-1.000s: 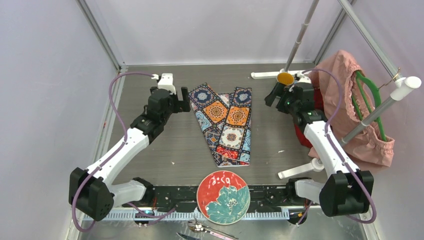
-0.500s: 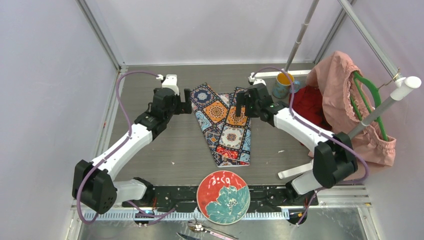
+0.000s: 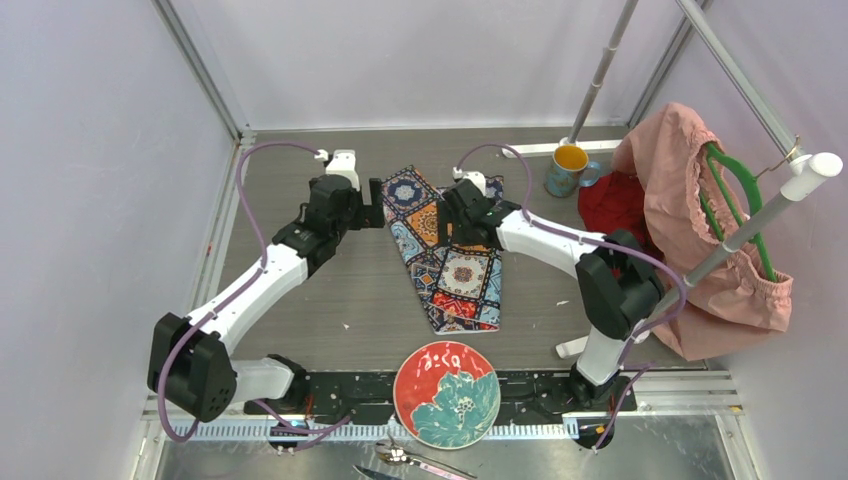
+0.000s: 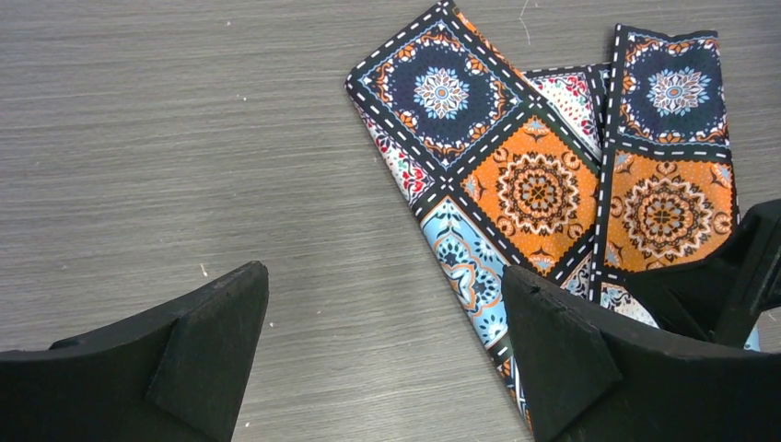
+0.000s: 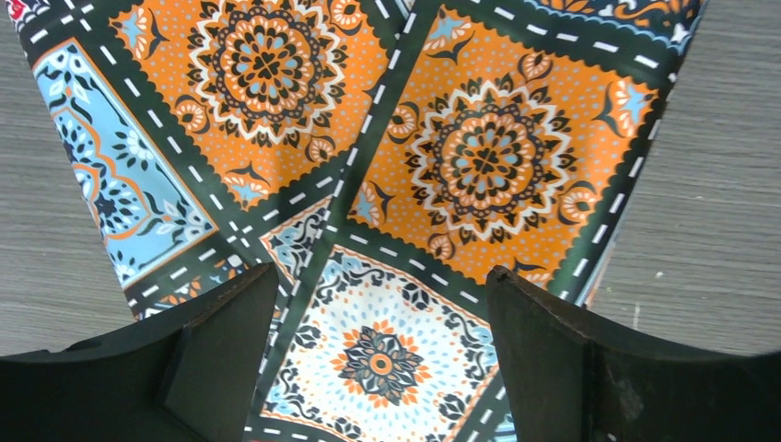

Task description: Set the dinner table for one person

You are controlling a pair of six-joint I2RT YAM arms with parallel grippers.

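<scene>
Dinner table [image 3: 300,300] beneath both. Left gripper [image 4: 385,308] splayed wide over bare wood; right gripper [image 5: 382,299] splayed wide over mat [image 5: 479,166].

Light is bright, even & diffuse, delivered from above; a cool, faintly lilac cast is given to the walls. On the dinner table [image 3: 300,300] only soft, short shadows are thrown, seen beneath both arms & along the patterned mat [image 3: 462,275] edges. A dull sheen is picked up by the metal strip [image 3: 680,460] past the near edge. Top view is kept sharp edge to edge; frame posts by the far corners are splayed outward by wide-angle distortion. In both wrist views wood grain & mat print are resolved crisply, w/o glare. The left gripper [image 4: 382,274] & right gripper [image 5: 382,274] are rendered near-black, underexposed & slightly soft, being too close for focus.
</scene>
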